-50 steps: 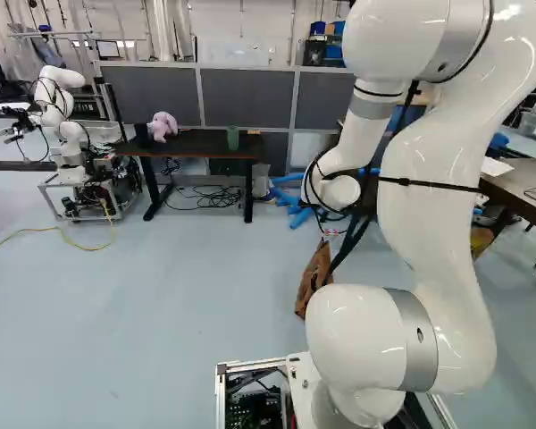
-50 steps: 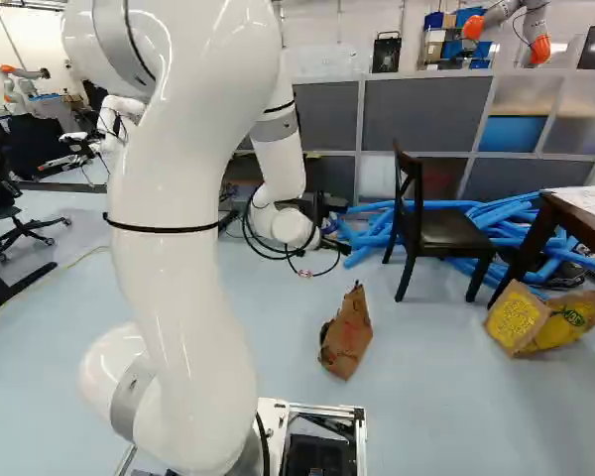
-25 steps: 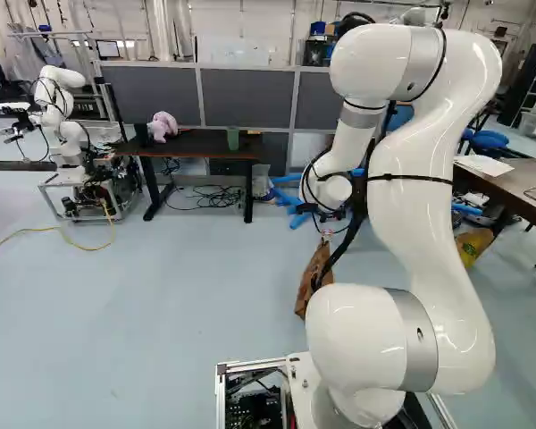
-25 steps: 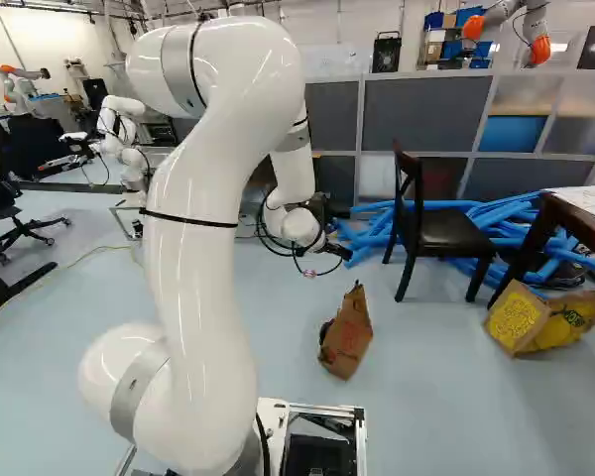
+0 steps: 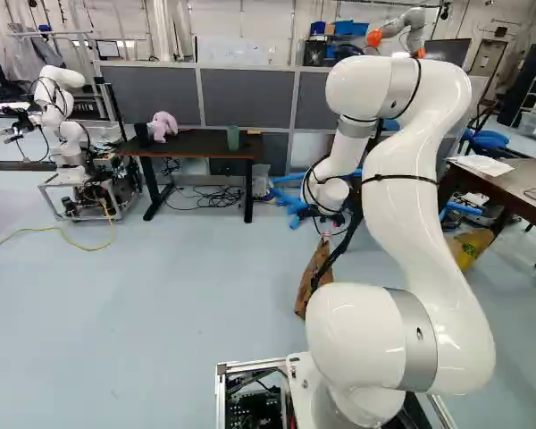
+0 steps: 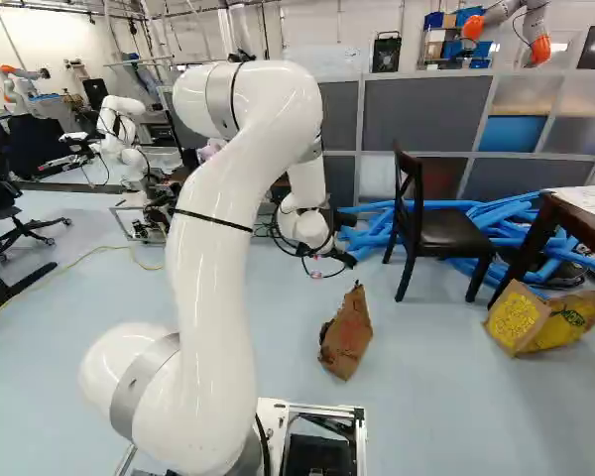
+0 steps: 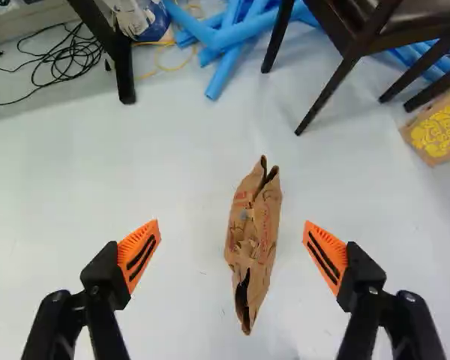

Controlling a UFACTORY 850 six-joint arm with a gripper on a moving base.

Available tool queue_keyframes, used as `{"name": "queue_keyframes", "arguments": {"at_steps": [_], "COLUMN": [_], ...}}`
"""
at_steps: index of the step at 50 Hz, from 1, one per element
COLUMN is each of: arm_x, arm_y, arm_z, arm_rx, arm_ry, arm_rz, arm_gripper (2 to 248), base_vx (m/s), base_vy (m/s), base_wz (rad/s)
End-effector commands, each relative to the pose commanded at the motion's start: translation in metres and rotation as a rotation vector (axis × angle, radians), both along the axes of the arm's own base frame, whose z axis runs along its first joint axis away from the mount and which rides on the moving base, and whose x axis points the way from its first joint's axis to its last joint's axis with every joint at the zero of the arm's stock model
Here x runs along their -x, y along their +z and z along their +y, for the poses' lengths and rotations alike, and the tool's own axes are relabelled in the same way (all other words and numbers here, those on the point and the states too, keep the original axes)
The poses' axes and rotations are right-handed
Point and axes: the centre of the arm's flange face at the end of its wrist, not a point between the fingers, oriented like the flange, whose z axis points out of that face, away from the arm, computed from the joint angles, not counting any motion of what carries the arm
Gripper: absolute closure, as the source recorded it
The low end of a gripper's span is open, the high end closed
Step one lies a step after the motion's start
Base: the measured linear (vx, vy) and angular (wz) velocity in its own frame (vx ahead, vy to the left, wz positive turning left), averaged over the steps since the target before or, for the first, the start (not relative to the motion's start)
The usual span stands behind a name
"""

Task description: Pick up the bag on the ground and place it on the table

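The claw is spread wide, with its two orange pads far from each other. It is not pinching anything. The brown paper bag is on the floor, near the middle of the right base view. In the wrist view, the bag shows between the two fingers of the claw, and it does not touch them. The bag is all crinkly, and its top is a bit open. The big white arm bends up high and then down again, so the claw is up above the floor.

In the left base view there is a dark tabletop with a pink soft toy and a green cup on it. Another robot is just beside it. A brown tabletop is at the right of that view, with white paper on it. In the right base view, a black chair is in front of some long blue tubes, and a yellow and brown bag is on the floor near the chair
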Motion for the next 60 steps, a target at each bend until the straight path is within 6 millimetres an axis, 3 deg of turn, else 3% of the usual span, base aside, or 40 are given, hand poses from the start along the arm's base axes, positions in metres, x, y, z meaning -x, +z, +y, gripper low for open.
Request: {"name": "queue_keyframes", "arguments": {"at_steps": [60], "arm_x": [-0.028], "arm_y": [-0.099], "arm_z": [-0.030], "arm_rx": [-0.105], "arm_ry": [-0.040], "arm_rz": [0.277], "arm_gripper": [3], "base_vx": [0.000], "base_vy": [0.000], "base_wz": [0.000]}}
